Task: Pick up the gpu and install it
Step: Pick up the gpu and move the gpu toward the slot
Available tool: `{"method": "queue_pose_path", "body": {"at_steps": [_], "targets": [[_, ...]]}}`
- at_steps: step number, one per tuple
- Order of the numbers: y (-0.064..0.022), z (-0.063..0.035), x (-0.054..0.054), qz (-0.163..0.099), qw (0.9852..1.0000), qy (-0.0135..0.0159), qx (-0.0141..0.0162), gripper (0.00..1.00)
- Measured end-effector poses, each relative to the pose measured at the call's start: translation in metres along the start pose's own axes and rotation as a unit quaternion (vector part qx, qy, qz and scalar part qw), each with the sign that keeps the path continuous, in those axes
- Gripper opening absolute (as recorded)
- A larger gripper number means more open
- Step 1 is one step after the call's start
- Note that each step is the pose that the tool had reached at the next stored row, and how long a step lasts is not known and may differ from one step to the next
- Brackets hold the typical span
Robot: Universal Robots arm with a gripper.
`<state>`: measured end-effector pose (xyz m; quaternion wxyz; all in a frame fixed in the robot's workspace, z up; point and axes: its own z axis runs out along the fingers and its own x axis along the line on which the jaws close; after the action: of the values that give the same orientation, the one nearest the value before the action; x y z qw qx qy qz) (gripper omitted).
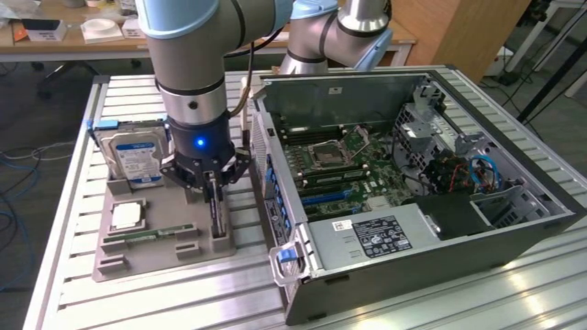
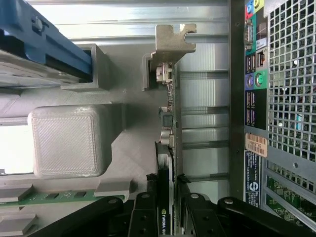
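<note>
Gpu [image 1: 217,213]: standing edgewise in holder [image 1: 151,258], near end being hidden by gripper [image 2: 169,187] straddling it; it is grasped.

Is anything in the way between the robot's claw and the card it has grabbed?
Nothing visible is. The gripper sits right at the top edge of the gpu, which stands upright in the gray holder.

Bright even light, glare on the metal table [image 1: 532,282] (white streaks), soft shadows in the case [image 1: 348,96]
</note>
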<state>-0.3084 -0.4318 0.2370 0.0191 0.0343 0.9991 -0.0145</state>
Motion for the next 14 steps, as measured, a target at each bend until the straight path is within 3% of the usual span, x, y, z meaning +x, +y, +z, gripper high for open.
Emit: {"method": "queue_pose_path", "body": {"at_steps": [14], "targets": [[0.0000,0.0000,0.0000,0.000,1.0000,0.0000,0.0000,0.26]]}}
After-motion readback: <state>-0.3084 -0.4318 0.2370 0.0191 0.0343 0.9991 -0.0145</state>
